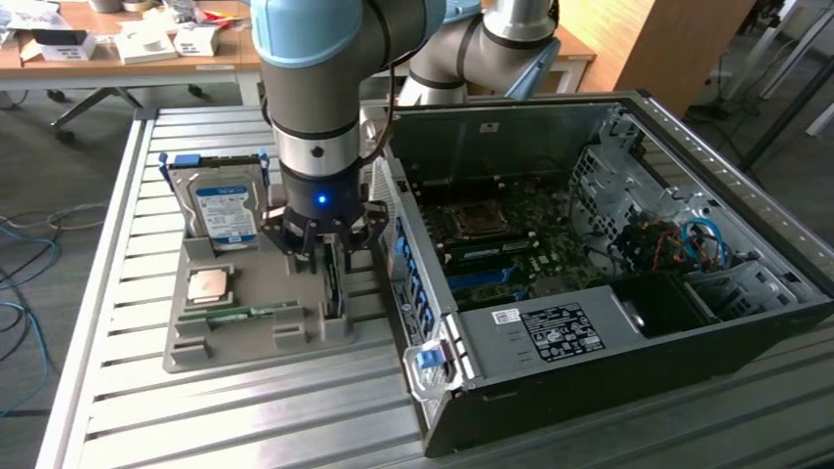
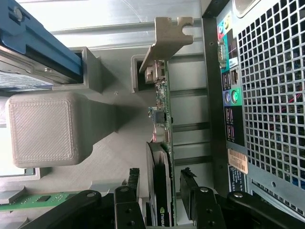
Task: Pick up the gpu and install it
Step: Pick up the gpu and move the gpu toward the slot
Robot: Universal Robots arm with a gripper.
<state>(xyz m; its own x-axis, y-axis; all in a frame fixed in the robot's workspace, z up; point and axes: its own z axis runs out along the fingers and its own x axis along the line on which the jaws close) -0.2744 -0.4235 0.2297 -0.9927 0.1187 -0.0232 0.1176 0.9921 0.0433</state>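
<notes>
Item: gpu (image 1: 334, 285), standing on edge in its slot of the grey tray (image 1: 248, 344) on the table (image 1: 144, 410). Pincer (image 1: 322, 244) apart, one finger on each side of the card, not clamped. Judged best: close squarely on the flat faces, mid-card, and lift vertically. Clearance in the exterior view: computer case (image 1: 587, 327) wall close at 3 o'clock, hard drive (image 1: 222, 210) at 10 o'clock.

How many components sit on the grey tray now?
4: hard drive at the far end, processor chip mid-tray, green memory stick nearer, gpu upright under the gripper. More may hide behind the arm.
</notes>
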